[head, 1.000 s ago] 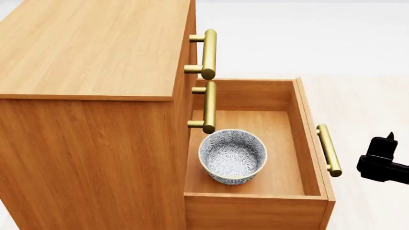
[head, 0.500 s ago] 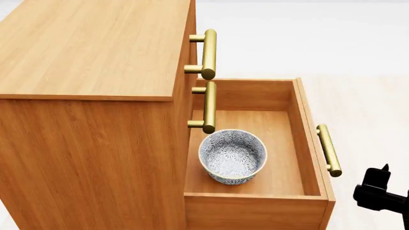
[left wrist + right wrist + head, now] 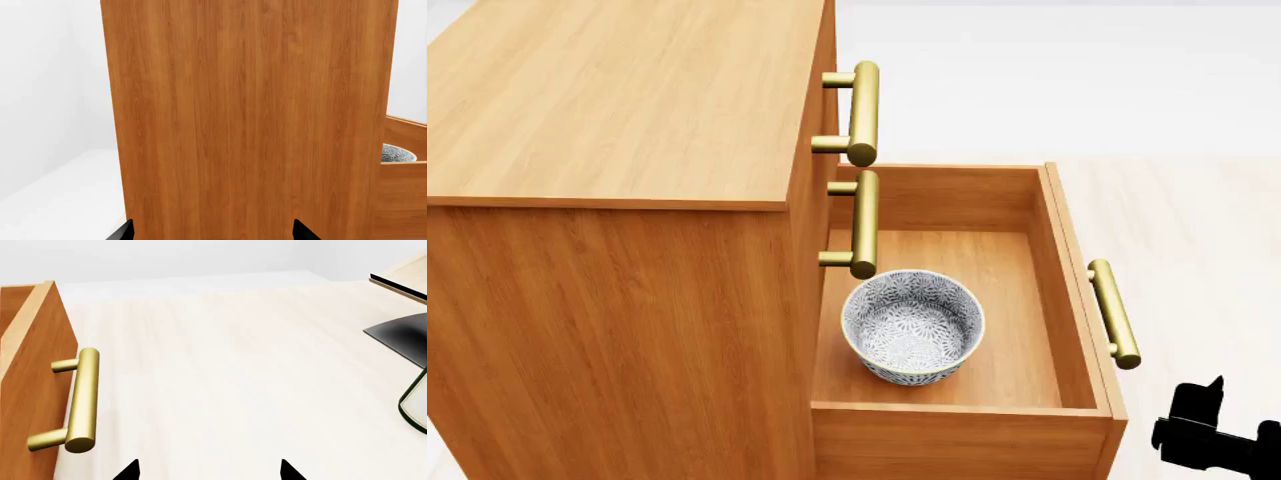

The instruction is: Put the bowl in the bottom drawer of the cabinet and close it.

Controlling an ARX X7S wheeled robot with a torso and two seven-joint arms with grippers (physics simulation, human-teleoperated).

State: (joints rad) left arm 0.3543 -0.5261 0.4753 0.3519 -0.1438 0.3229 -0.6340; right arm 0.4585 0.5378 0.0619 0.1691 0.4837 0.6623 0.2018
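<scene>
sitting upright in the pulled-out bottom drawer (image 3: pixel 1028 300): one bowl (image 3: pixel 912 324), under two brass handles (image 3: pixel 864 112). right claw (image 3: pixel 208 472) tips apart (left claw (image 3: pixel 212 234) likewise), holding nothing.

The floor (image 3: pixel 220 365) is pale, cream-toned wood with a faint grain, evenly lit, with only soft shadows. Beyond it rises a plain white wall (image 3: pixel 1054 70). At the far right, the right wrist view catches a dark, glossy object (image 3: pixel 403 335) of unclear kind low on the floor.
</scene>
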